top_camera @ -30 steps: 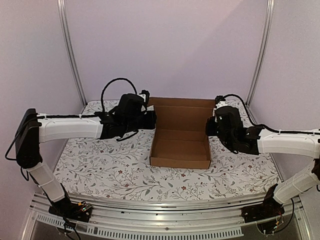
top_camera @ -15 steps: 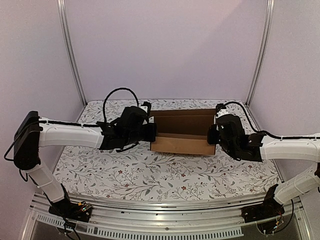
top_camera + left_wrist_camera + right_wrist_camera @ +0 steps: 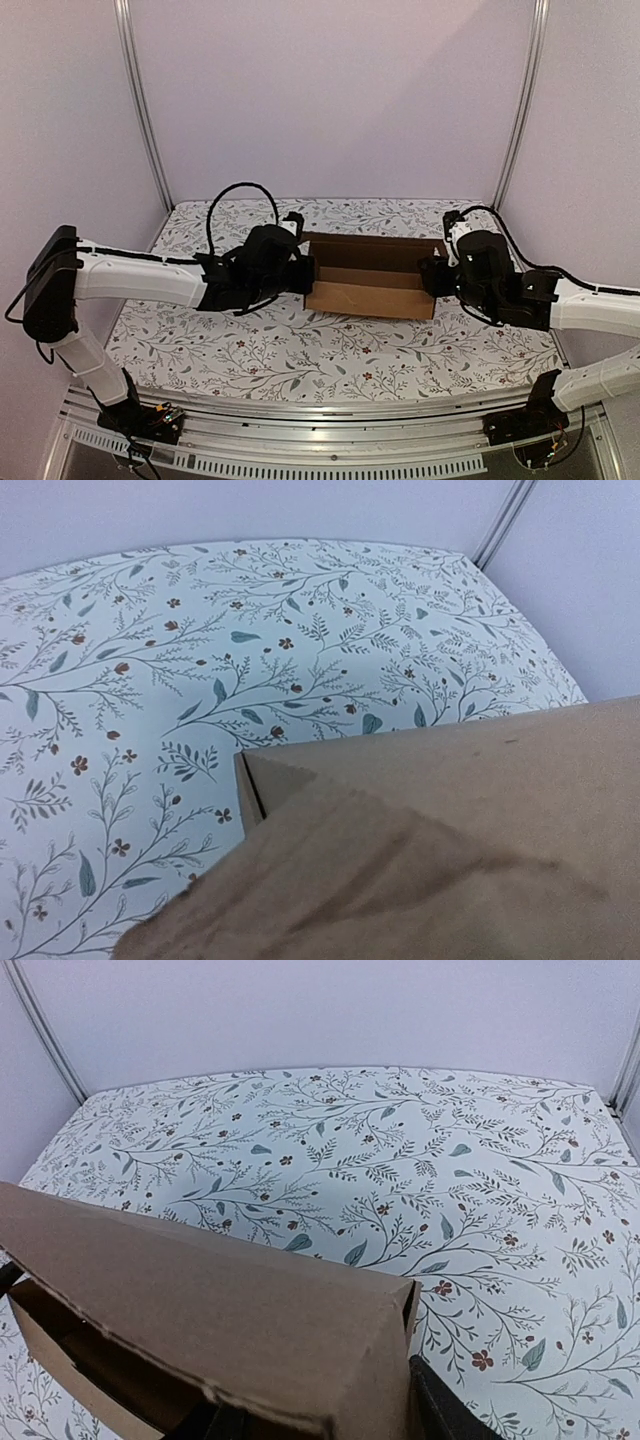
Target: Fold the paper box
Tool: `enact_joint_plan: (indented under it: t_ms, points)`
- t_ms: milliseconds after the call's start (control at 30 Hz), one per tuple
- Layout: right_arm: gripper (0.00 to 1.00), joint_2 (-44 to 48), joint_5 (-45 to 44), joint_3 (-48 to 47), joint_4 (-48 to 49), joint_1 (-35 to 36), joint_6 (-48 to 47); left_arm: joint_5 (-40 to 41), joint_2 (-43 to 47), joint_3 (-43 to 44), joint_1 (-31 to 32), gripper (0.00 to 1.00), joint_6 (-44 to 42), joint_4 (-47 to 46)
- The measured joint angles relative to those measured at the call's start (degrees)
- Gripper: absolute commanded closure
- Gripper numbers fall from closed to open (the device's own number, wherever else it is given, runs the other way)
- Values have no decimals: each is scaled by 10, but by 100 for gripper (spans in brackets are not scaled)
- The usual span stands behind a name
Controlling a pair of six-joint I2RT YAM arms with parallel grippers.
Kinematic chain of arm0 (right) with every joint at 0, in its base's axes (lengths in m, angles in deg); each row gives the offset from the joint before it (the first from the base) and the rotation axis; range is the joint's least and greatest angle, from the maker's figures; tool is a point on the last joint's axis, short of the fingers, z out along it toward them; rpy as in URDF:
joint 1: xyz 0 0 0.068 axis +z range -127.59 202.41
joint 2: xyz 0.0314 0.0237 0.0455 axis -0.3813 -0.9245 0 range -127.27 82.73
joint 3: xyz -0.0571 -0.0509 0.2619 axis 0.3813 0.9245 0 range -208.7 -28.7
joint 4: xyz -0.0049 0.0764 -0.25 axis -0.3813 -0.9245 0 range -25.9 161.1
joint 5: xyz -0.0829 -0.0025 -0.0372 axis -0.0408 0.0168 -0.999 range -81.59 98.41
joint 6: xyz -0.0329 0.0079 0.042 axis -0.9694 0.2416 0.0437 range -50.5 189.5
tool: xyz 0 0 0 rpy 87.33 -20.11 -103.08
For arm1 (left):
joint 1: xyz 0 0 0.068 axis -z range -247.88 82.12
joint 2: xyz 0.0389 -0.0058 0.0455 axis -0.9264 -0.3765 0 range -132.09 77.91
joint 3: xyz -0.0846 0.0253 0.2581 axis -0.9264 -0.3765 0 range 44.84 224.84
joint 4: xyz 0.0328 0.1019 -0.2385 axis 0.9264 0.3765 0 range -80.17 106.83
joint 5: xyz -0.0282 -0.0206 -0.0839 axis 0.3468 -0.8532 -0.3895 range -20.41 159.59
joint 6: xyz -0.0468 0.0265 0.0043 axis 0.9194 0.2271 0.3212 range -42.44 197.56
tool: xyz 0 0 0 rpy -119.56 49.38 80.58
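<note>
The paper box (image 3: 370, 290) is plain brown cardboard and lies in the middle of the table. Its lid leans forward over the tray, and a dark gap shows under the lid's edge. My left gripper (image 3: 307, 272) presses against the box's left end. In the left wrist view cardboard (image 3: 450, 820) fills the lower frame and hides its fingers. My right gripper (image 3: 431, 277) is at the box's right end. In the right wrist view its dark fingers (image 3: 440, 1410) stand apart, with the box's corner (image 3: 220, 1300) between them.
A floral cloth (image 3: 250, 350) covers the table. Purple walls close in the back and sides, with metal posts (image 3: 145, 120) at the back corners. A metal rail (image 3: 320, 410) runs along the near edge by the arm bases.
The lid has swung from upright down and forward over the tray. Both grippers have moved with it toward the near side. The right jaws have come apart.
</note>
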Motion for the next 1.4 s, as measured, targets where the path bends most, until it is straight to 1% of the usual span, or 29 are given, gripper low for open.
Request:
enact_joint_plan:
  t_ms: [200,300,433,533,667,767,867,967,1167,1400]
  points:
    - [47,74,13,11,-72,1,9,34,2,-22,13,100,11,-26]
    - [43,115,24,16,-117,1,12,47,2,-33,18,100,19,-45]
    - [43,159,55,17,-158,1,9,67,2,-52,21,100,28,-71]
    - [43,186,85,17,-171,2,5,86,2,-64,23,100,34,-85]
    - [45,199,117,2,-190,2,-1,112,2,-73,32,100,43,-92]
    - [48,189,130,-37,-198,2,-6,136,2,-81,40,100,48,-98]
    - [49,156,137,-101,-195,2,-13,157,2,-88,48,100,54,-103]
    - [51,121,149,-141,-178,2,-19,177,2,-92,56,100,57,-105]
    - [66,38,158,-189,-162,2,-29,212,-6,-96,73,100,63,-113]
    - [77,-68,143,-227,-130,2,-34,270,-49,-96,102,100,66,-165]
